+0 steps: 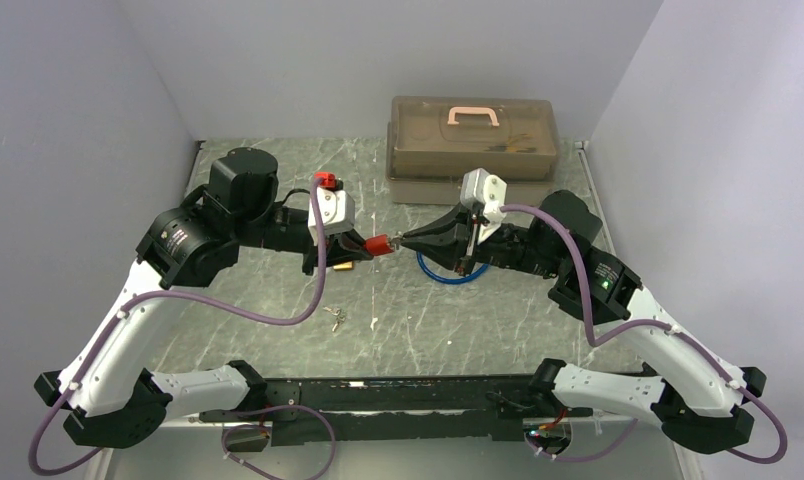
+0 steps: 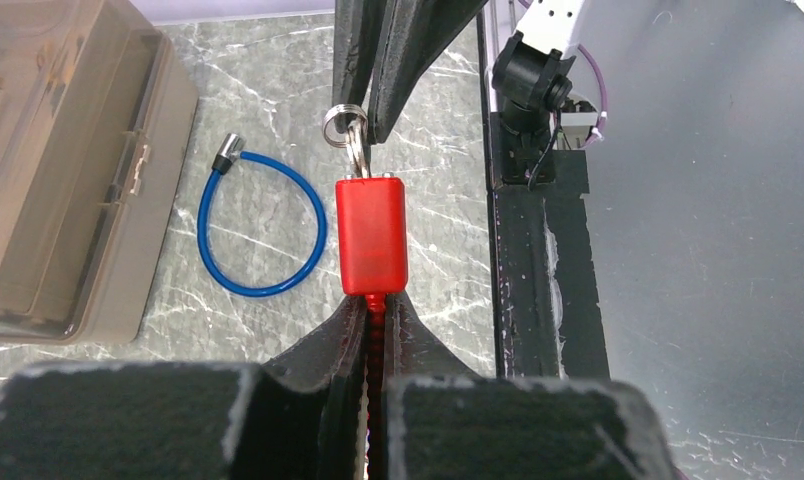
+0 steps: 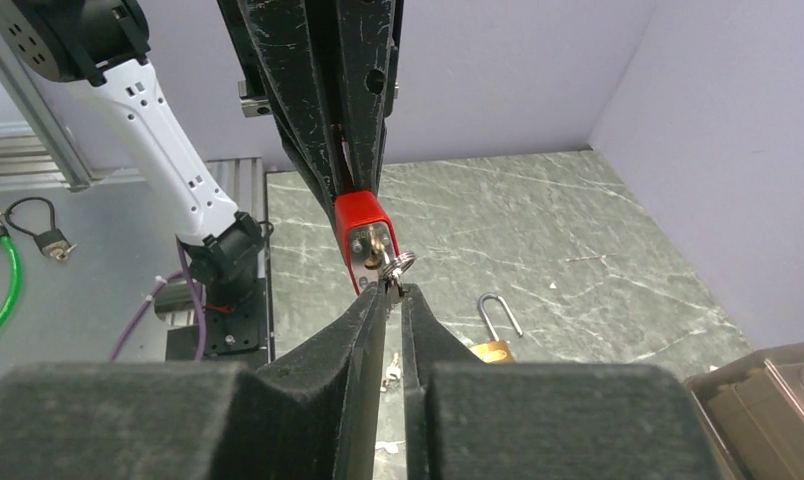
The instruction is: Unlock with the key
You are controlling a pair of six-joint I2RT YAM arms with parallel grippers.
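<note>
A red padlock (image 1: 378,244) hangs in mid-air between the two arms, above the table's middle. My left gripper (image 2: 376,302) is shut on the thin red shackle at one end of the red padlock (image 2: 373,235). At the other end a silver key (image 2: 355,148) with a key ring (image 2: 336,126) sits in the keyhole. My right gripper (image 3: 391,290) is pinched shut on that key (image 3: 383,266) right at the lock's face (image 3: 364,228). The key's blade is hidden inside the lock.
A brass padlock (image 3: 490,348) lies on the marble table under the left gripper. Loose keys (image 1: 335,318) lie nearer the front. A blue cable loop (image 2: 263,225) lies below the right arm, and a brown toolbox (image 1: 473,145) stands at the back. Another red piece (image 1: 325,180) sits behind the left wrist.
</note>
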